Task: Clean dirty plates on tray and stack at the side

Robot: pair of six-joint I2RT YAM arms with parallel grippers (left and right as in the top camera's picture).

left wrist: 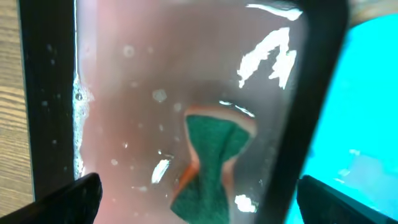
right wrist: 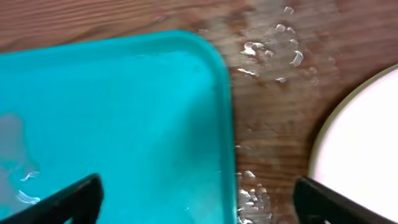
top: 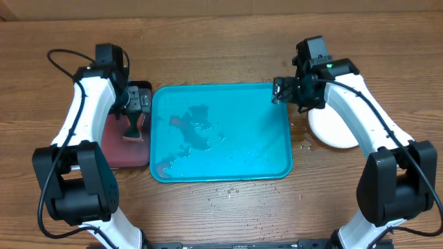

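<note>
Nearest, tray [top: 280,162]: turquoise, no plates on it, wet patches, table centre.
At its 3 o'clock, plates [top: 331,130]: stacked, white uppermost, seemingly finished.
At 9 o'clock, sponge [left wrist: 211,165]: lying in soapy black-rimmed pan [left wrist: 118,74], apparently parked; left gripper [left wrist: 199,198] above, fingers spread, empty.
At the tray's 1 o'clock corner, right gripper [right wrist: 199,200]: spread, empty.
Beyond, wood table [top: 221,21]: brown, droplets.
</note>
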